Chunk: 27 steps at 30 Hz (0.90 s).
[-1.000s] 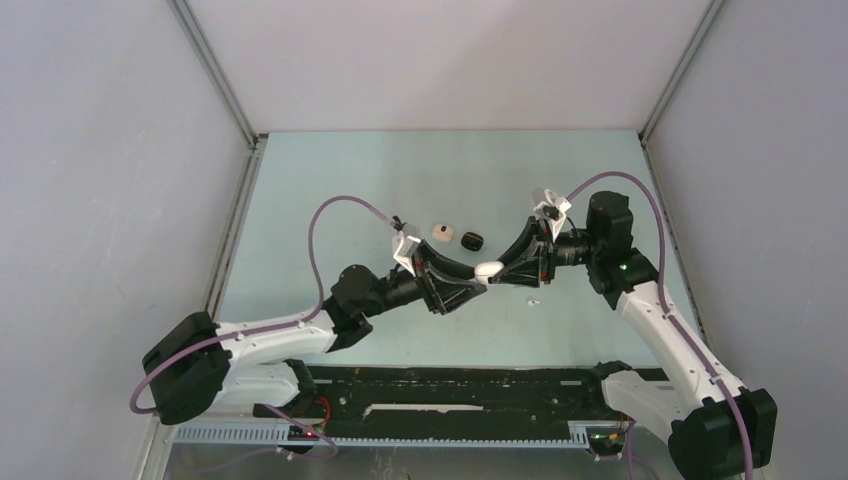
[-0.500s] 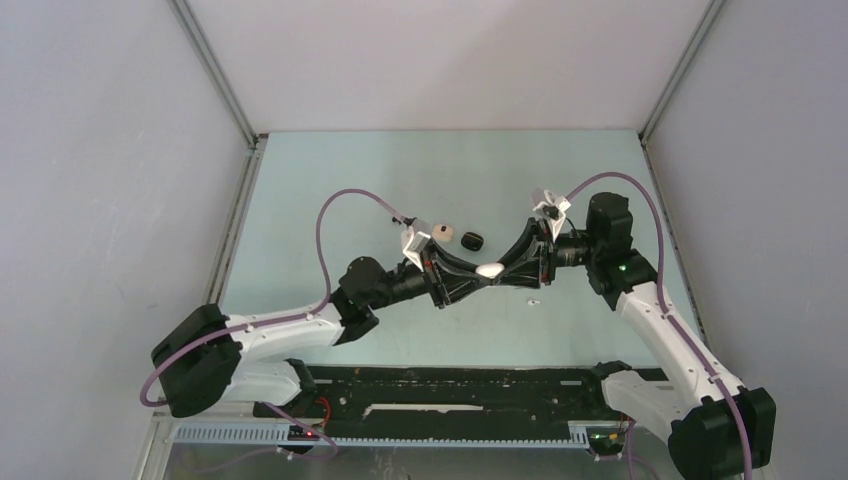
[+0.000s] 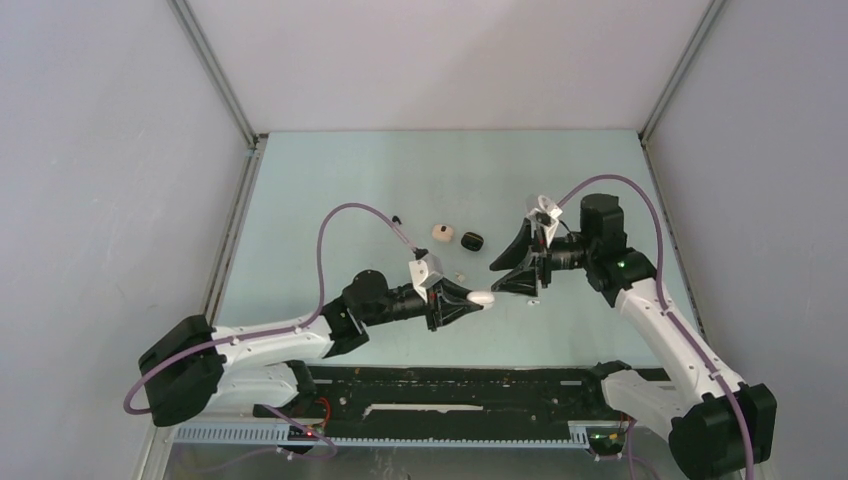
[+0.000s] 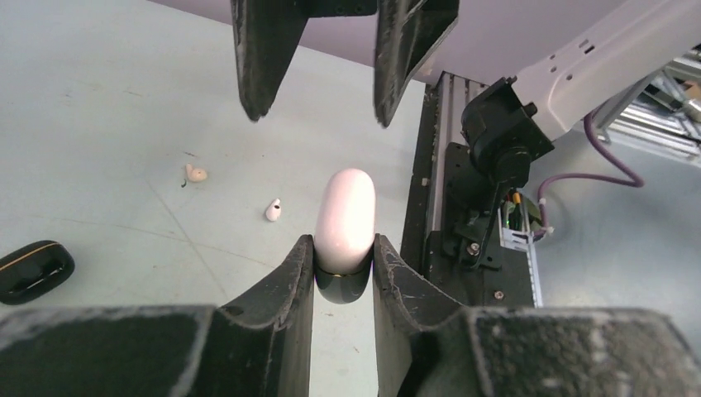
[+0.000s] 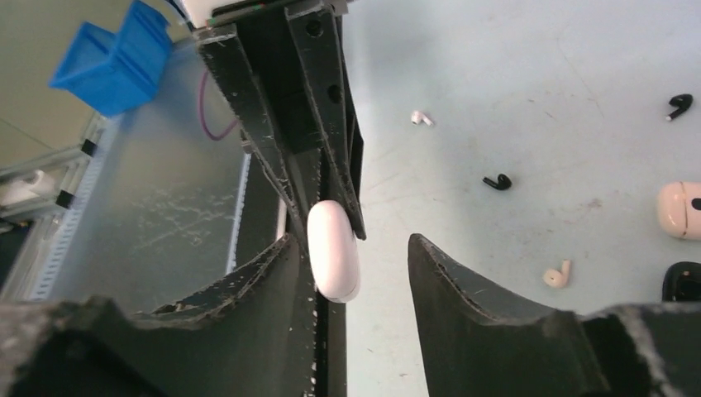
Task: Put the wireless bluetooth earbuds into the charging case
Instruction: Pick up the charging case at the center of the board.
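My left gripper (image 4: 343, 248) is shut on a white pebble-shaped charging case (image 4: 345, 219), which sticks out past its fingertips above the table (image 3: 481, 297). My right gripper (image 5: 351, 241) faces it, open, its jaws standing apart and clear of the case's (image 5: 333, 251) far end. Loose earbuds lie on the table: a white one (image 5: 422, 117), a beige one (image 5: 558, 275), and two black ones (image 5: 498, 181) (image 5: 679, 102). The left wrist view shows the white bud (image 4: 273, 210) and the beige bud (image 4: 195, 173) to the left of the held case.
A beige-pink case (image 3: 441, 233) and a black case (image 3: 472, 240) sit side by side behind the grippers. The black rail (image 3: 450, 395) with the arm bases runs along the near edge. Grey walls close in the pale green table (image 3: 350, 170).
The right gripper has opened and let go of the white case. The left gripper closed on it, then drew it back toward the near left.
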Motion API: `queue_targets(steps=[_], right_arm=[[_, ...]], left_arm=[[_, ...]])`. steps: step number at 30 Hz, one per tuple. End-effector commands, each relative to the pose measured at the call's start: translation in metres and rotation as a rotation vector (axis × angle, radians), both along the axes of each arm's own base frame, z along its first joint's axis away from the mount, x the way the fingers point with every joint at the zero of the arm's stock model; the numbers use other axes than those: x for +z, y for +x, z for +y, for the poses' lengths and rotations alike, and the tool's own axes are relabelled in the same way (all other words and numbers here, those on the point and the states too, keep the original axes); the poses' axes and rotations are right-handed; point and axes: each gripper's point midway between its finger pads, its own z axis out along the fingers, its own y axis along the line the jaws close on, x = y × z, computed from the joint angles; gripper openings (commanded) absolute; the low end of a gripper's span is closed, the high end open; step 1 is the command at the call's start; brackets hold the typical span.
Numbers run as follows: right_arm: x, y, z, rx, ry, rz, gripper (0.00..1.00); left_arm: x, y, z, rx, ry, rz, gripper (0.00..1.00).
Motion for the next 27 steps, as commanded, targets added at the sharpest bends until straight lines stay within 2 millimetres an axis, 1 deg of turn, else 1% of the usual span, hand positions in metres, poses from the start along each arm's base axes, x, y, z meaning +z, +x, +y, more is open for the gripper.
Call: queue_targets(steps=[1,5,14,23,27], right_arm=[[-0.021,0.001,0.002,-0.016,-0.182,-0.121,0.52],[-0.034,-0.003,0.006,0.015,-0.266,-0.138,0.47],[-0.047,-0.008,0.008,0.042,-0.326,-0.168,0.44],[-0.048,-0.015,0.013,0.078,-0.318,-0.167,0.38],[-0.044,-0.017,0.014,0.082,-0.302,-0.162,0.43]], left_arm=[[0.009,0.005,0.004,0.031,0.015,-0.150,0.00],[0.008,0.006,0.004,0.037,0.032,-0.184,0.00],[0.006,0.006,0.004,0.042,0.032,-0.191,0.00],[0.005,0.005,0.002,0.033,0.037,-0.187,0.00],[0.002,0.004,0.000,0.021,0.047,-0.182,0.00]])
